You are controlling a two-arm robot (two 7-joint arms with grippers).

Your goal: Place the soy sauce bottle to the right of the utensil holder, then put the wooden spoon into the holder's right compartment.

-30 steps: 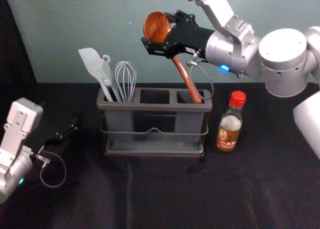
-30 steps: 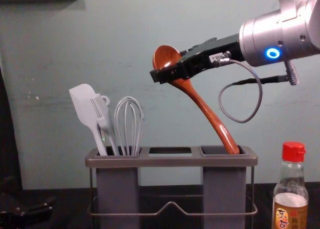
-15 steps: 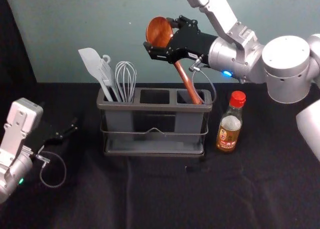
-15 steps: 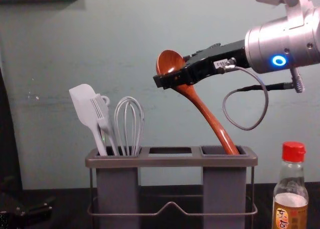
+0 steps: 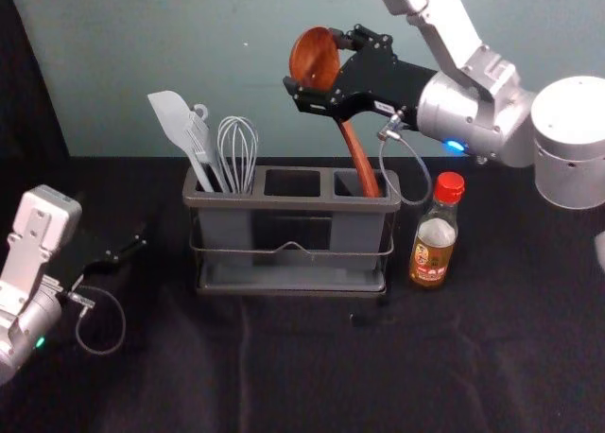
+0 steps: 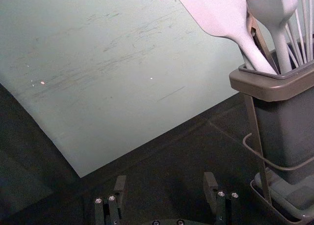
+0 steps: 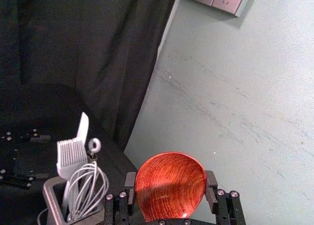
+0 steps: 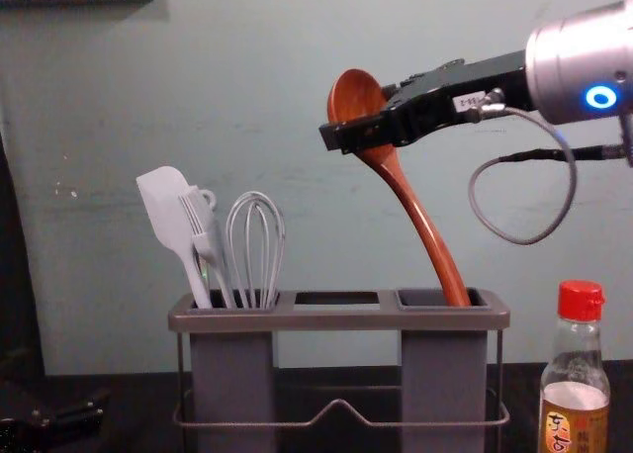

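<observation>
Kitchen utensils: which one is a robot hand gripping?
The reddish wooden spoon, its bowl in the black right hand; the pale grey spatula, brush and whisk stand unheld.

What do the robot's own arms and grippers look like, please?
The left arm and right arm are silvery white, with rounded segments. The left gripper and right gripper are black, each beside a thin looping cable. A blue ring light marks the right arm, a green light the left; the right gripper bears a white label.
</observation>
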